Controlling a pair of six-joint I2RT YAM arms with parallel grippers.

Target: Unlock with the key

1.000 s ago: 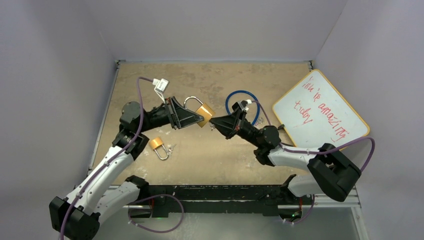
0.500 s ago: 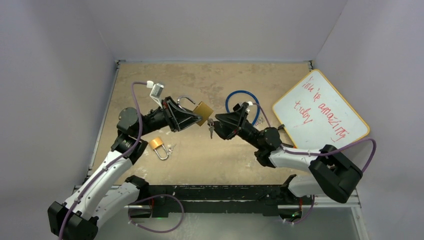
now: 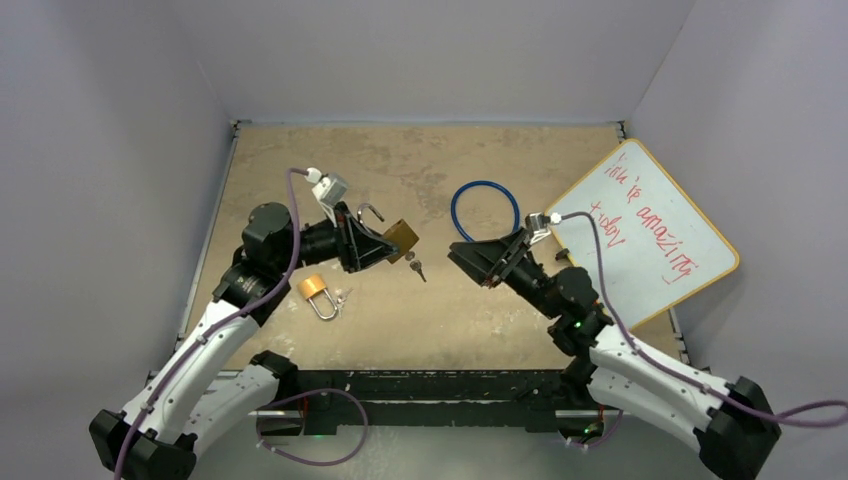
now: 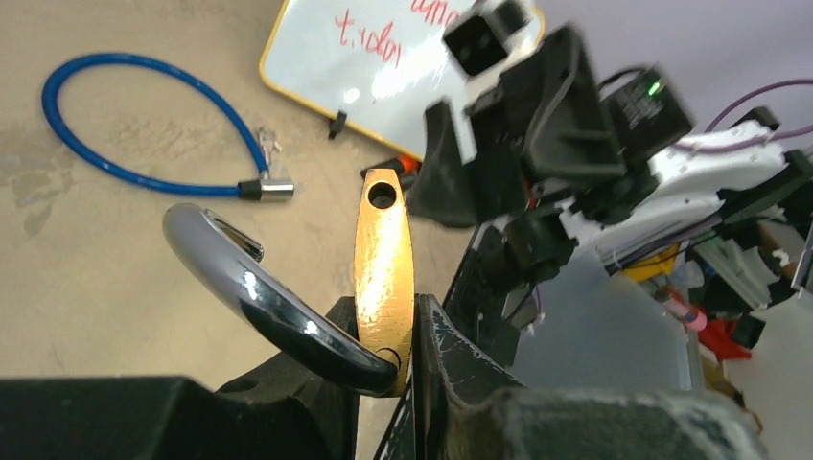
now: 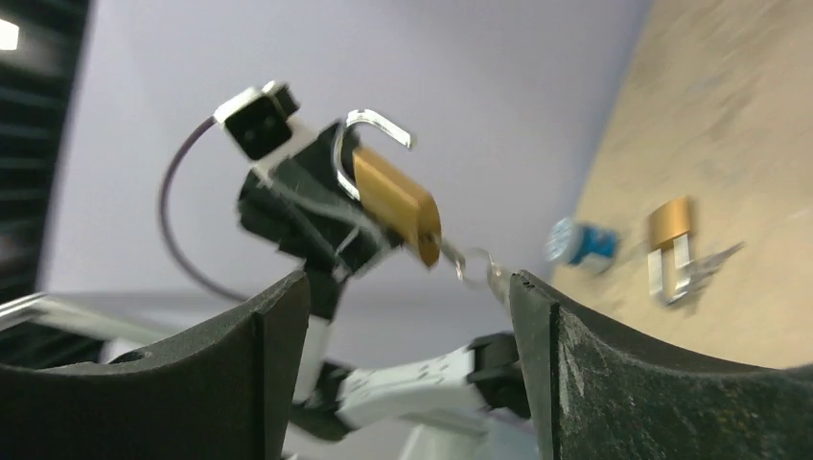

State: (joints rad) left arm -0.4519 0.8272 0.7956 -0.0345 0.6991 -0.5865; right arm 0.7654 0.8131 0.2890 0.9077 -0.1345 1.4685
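Observation:
My left gripper (image 3: pixel 388 243) is shut on a brass padlock (image 3: pixel 403 236) and holds it above the table. Its steel shackle (image 3: pixel 371 211) stands swung open, one end free. In the left wrist view the padlock (image 4: pixel 383 254) is clamped edge-on between my fingers, with the shackle (image 4: pixel 254 292) curving off to the left. A key (image 3: pixel 416 268) on a ring hangs from the lock's lower end; the right wrist view shows the key (image 5: pixel 493 279) below the padlock (image 5: pixel 398 203). My right gripper (image 3: pixel 468 262) is open and empty, apart from the key on its left.
A second padlock (image 3: pixel 315 291) with small keys lies on the table below the left gripper. A blue cable lock (image 3: pixel 485 205) lies farther back. A whiteboard (image 3: pixel 645 225) with red writing leans at the right. Walls enclose the table on three sides.
My right gripper opened, let go of the key and drew back to the right. The shackle has come open. The left gripper shifted slightly left with the padlock.

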